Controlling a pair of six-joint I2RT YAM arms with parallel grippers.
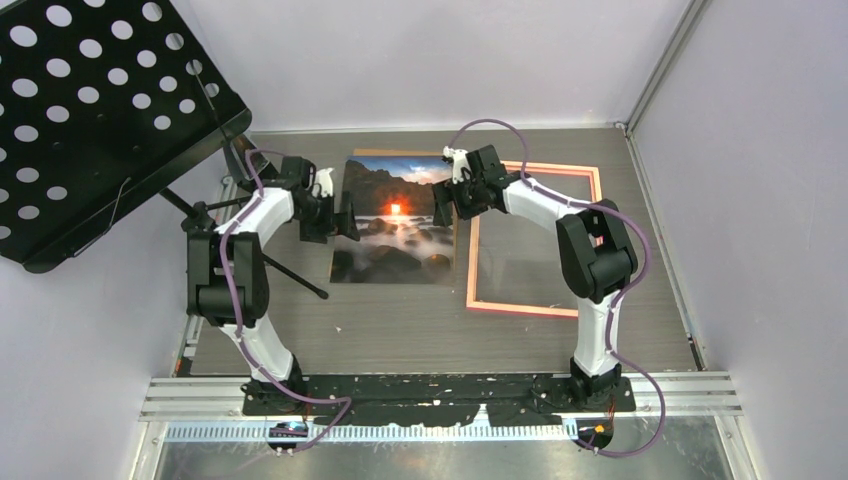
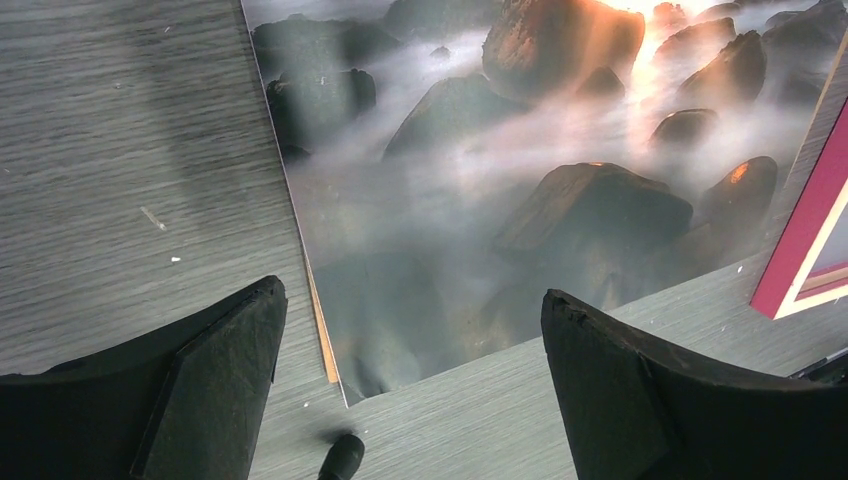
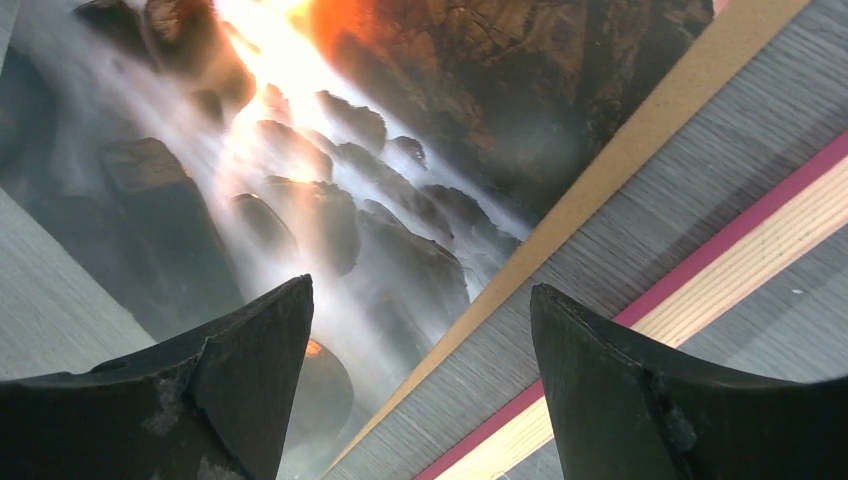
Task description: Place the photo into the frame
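The photo [image 1: 395,225], a sunset over misty rocks, lies face up mid-table on a brown backing board [image 1: 385,153] that peeks out along its far edge. The pink-orange frame [image 1: 520,308] lies flat just right of it. My left gripper [image 1: 345,222] hovers open at the photo's left edge; in its wrist view the photo [image 2: 480,180] has a near corner between the spread fingers [image 2: 225,380], untouched. My right gripper [image 1: 445,200] stands open over the photo's right edge. Its wrist view shows the photo [image 3: 330,190], the board strip [image 3: 620,160] and the frame rail [image 3: 740,260] below it.
A black perforated music stand [image 1: 90,120] fills the back left, and one of its thin legs [image 1: 300,280] reaches across the table toward the photo's near left corner. A black rod tip [image 2: 342,458] lies beside that corner. White walls close in on both sides.
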